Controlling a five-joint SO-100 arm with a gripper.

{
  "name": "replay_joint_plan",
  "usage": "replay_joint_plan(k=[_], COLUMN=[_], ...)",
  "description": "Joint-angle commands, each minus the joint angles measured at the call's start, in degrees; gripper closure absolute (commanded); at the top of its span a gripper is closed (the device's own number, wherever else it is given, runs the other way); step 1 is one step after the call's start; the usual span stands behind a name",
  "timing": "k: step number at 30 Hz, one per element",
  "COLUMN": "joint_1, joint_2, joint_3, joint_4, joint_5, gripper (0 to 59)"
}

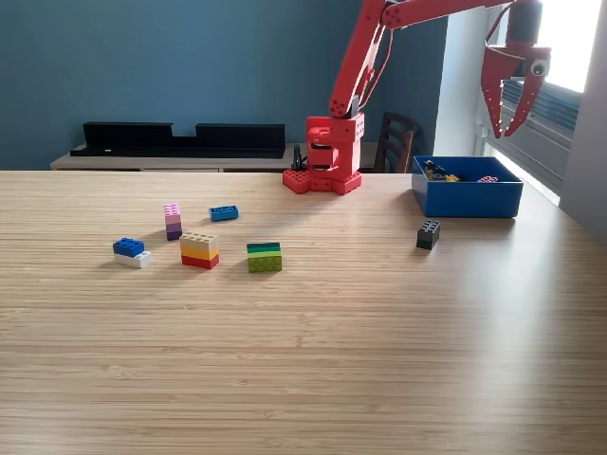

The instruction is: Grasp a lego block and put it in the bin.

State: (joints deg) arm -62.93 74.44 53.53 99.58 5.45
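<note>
The red arm's gripper [505, 133] hangs open and empty high above the blue bin [467, 198] at the exterior view's right. Some lego pieces lie inside the bin. A black lego block [428, 234] sits on the table just in front of the bin's left corner. More blocks lie at the left: a green stack [264, 257], a tan, yellow and red stack [199, 251], a blue-on-white pair [131, 252], a pink and purple tower [173, 222] and a small blue brick [224, 212].
The arm's red base [325, 159] stands at the table's back edge. Behind it are a dark wooden chair [395, 142] and a low sideboard with black trays [180, 139]. The wooden table [303, 360] extends toward the camera.
</note>
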Motion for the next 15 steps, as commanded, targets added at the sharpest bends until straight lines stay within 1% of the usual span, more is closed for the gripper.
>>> replay_joint_plan(k=[1, 5, 7, 11, 15], joint_1=[12.13, 21.71, 25.58, 31.29, 35.77], joint_2=[1.32, 1.23, 1.23, 0.62, 0.62], joint_3=[-1.67, -0.53, -2.02, -5.71, -6.77], joint_4=[2.81, 2.64, 2.64, 2.55, 2.55], joint_5=[2.11, 0.00, -1.14, -1.23, -0.97], gripper=[58.6, 58.6, 58.6, 58.6, 58.6])
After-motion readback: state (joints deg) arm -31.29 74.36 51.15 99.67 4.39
